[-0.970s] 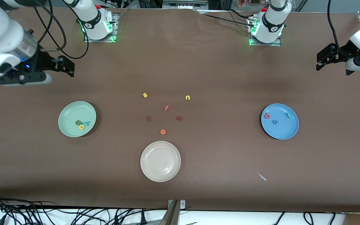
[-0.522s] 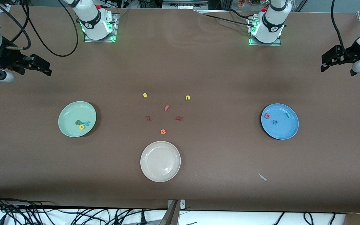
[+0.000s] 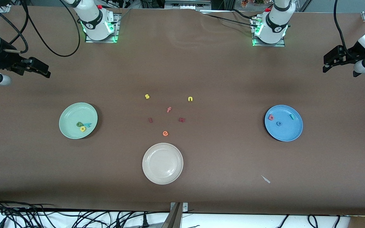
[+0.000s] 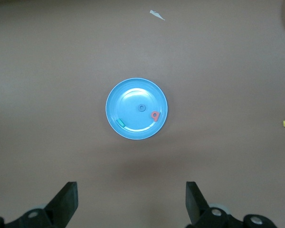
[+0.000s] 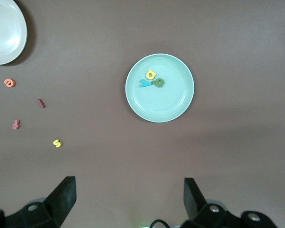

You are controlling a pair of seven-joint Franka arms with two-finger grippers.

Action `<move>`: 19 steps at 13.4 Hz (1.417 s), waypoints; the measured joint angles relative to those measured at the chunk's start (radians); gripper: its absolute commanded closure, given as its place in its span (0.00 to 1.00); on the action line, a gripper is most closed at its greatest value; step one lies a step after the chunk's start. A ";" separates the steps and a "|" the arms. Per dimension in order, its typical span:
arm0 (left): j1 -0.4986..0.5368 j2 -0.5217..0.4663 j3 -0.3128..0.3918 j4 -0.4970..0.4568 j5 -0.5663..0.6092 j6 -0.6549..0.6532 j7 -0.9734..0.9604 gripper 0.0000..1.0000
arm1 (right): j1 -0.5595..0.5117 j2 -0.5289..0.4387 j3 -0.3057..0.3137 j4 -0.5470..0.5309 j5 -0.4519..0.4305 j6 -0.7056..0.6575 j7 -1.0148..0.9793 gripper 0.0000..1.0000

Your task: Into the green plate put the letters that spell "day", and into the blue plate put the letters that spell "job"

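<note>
The green plate (image 3: 71,114) holds a dark green letter (image 3: 79,124), a yellow one (image 3: 82,129) and a light teal one (image 3: 87,124), all close together. On the blue plate (image 3: 285,133) lie a salmon-red letter (image 3: 271,117), a blue ring (image 3: 278,123) and a teal hooked letter (image 3: 292,117). My right gripper (image 3: 44,70) hangs open and empty over bare table at the right arm's end. My left gripper (image 3: 327,63) hangs open and empty over bare table at the left arm's end. The right wrist view shows the green plate (image 5: 166,102), the left wrist view the blue plate (image 4: 133,95).
A cream-white plate (image 3: 152,172) sits nearest the front camera, mid-table. Loose letters lie between the plates: yellow s (image 3: 147,96), yellow n (image 3: 190,99), salmon f (image 3: 169,110), two dark red ones (image 3: 150,120) (image 3: 182,119), orange e (image 3: 165,133). A paper scrap (image 3: 265,179) lies near the front edge.
My right arm has drawn back toward its end of the table, partly out of the front view. The left gripper has barely shifted. Plates and letters have not moved.
</note>
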 measured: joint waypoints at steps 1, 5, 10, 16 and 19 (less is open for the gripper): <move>0.000 0.000 0.000 0.000 0.000 0.000 0.000 0.00 | 0.000 0.000 -0.003 0.000 0.000 0.000 0.000 0.00; 0.000 0.001 -0.001 0.000 0.000 0.000 0.000 0.00 | 0.000 0.000 -0.004 -0.001 -0.012 0.001 0.000 0.00; -0.001 0.001 -0.003 0.000 0.000 0.000 0.000 0.00 | 0.000 0.000 -0.004 -0.001 -0.019 0.002 -0.038 0.00; -0.001 0.001 -0.007 0.000 0.000 0.000 0.000 0.00 | 0.007 0.003 -0.003 -0.003 -0.019 0.001 -0.049 0.00; -0.001 0.001 -0.016 0.000 0.000 0.000 0.000 0.00 | 0.009 0.003 -0.003 -0.004 -0.019 0.000 -0.049 0.00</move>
